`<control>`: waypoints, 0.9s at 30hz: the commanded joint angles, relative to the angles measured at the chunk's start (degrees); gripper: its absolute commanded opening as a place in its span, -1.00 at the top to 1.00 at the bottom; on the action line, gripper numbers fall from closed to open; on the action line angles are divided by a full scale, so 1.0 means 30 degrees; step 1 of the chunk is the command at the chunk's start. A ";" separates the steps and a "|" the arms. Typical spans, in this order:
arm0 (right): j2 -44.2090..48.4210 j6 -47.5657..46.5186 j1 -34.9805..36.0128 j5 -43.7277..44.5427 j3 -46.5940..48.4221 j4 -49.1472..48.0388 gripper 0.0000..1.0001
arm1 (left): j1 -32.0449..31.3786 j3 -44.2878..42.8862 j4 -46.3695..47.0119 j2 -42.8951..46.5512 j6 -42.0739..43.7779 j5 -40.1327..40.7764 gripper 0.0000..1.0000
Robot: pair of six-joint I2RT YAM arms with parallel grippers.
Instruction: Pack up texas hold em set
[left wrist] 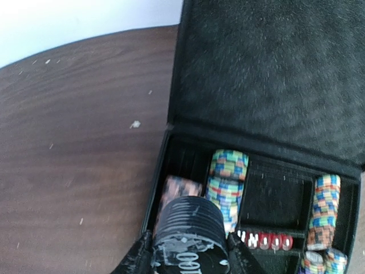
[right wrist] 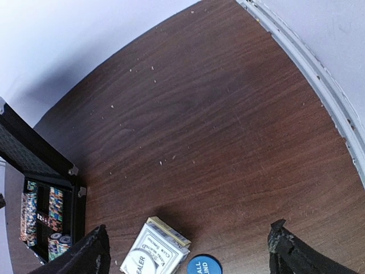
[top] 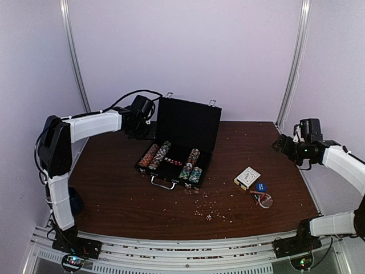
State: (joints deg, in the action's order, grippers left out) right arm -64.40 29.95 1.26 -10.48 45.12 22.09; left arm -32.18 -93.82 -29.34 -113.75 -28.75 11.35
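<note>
The black case [top: 188, 123] of the texas hold em set lies open mid-table, lid upright, with multicoloured chip rows [top: 157, 155] and red dice [left wrist: 265, 240] in its tray. My left gripper [top: 137, 127] hovers over the tray's back left corner, shut on a stack of black chips [left wrist: 187, 225] above an orange chip row [left wrist: 179, 187]. The card deck box [top: 247, 177] lies right of the case with a white dealer button [right wrist: 137, 264] on it. Beside it is a blue button [right wrist: 203, 266]. My right gripper [right wrist: 191, 251] stands open above them, holding nothing.
A clear round button with red parts [top: 264, 200] lies near the blue one. A loose die [top: 209, 217] and light crumbs dot the table's front. A dark blue mug [top: 74, 201] sits just inside the table's left edge by the left arm. A metal rail [right wrist: 319, 74] borders the right side.
</note>
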 commanded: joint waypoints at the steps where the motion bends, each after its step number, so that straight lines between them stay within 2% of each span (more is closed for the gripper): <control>1: -0.0627 -0.0281 0.0050 0.1425 0.2132 0.0373 -0.91 | 0.0479 -0.1297 0.3029 -0.1352 0.1330 -0.0910 0.51; 8: -0.1621 -0.0018 0.0053 0.1535 0.2646 0.0416 -0.91 | 0.0579 -0.1857 0.6330 -0.3301 0.1793 -0.1545 0.50; 14: -0.1795 -0.0105 0.0051 0.1698 0.2840 0.0728 -0.92 | 0.0586 -0.1547 0.8521 -0.4390 0.2915 -0.0359 0.49; 20: -0.1971 -0.0054 0.0050 0.1577 0.2901 0.0644 -0.92 | 0.0667 -0.1410 0.8139 -0.5180 0.3144 0.0383 0.47; 24: -0.2462 -0.0024 0.0056 0.1090 0.3054 0.0459 -0.92 | 0.0724 -0.0742 0.7809 -0.5366 0.2989 -0.0919 0.37; 26: -0.2765 0.0029 0.0076 0.0716 0.3137 0.0280 -0.92 | 0.0732 -0.0676 0.7228 -0.5464 0.2937 -0.1156 0.26; 27: -0.2890 0.0063 0.0053 0.0535 0.3198 0.0210 -0.91 | 0.0715 -0.0688 0.6854 -0.5459 0.2810 -0.1072 0.14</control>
State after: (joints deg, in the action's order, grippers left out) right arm -71.55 29.98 1.26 -7.49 52.62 23.77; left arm -30.52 -96.49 -8.12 -129.05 -20.47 9.82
